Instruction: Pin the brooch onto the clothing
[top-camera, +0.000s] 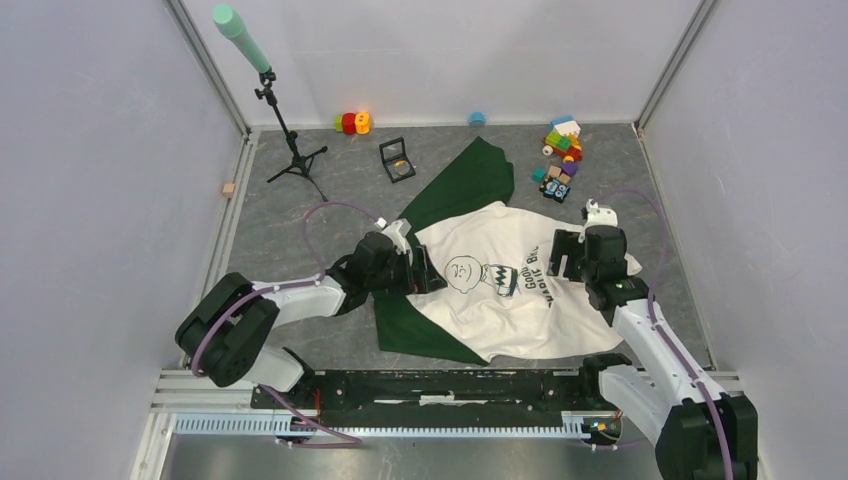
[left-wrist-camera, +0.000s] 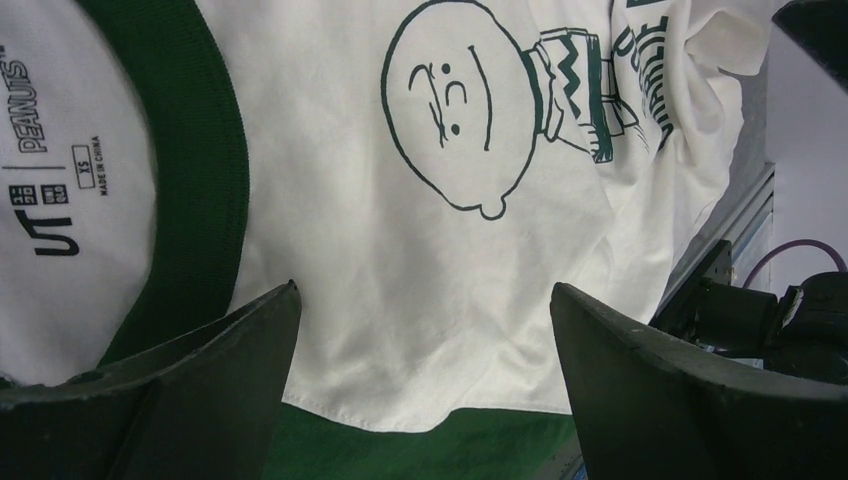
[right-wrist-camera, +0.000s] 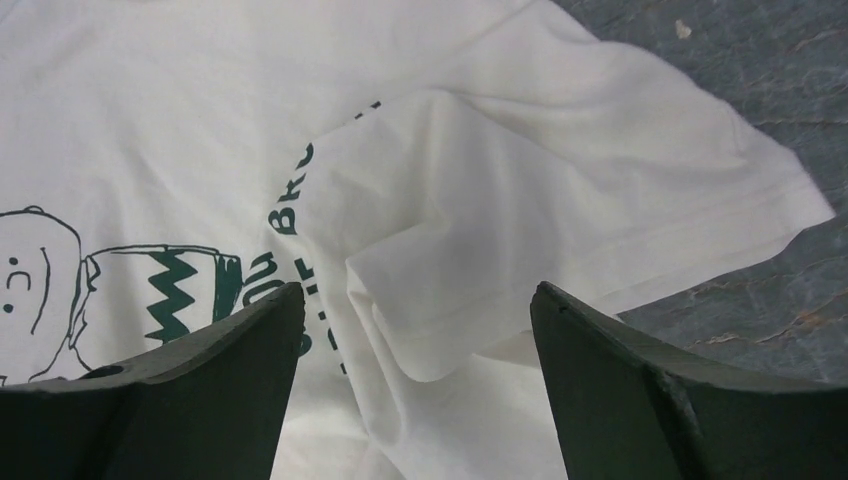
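Clothing: the T-shirt lies spread at the centre of the top view, with one green sleeve reaching toward upper centre.
Brooch: a small round disc shows at the black box, upper centre of the top view only. It is too small to tell whether it sits inside.
Top view only: tripod at upper left, toy blocks at upper right.
Left wrist view only: green collar and neck label at upper left.
Right wrist view only: folded-over hem at centre, grey table at right.
My left gripper: fingers wide apart, holding nothing, over cream cloth.
My right gripper: fingers wide apart, holding nothing, over the hem fold. I cannot tell whether it touches.
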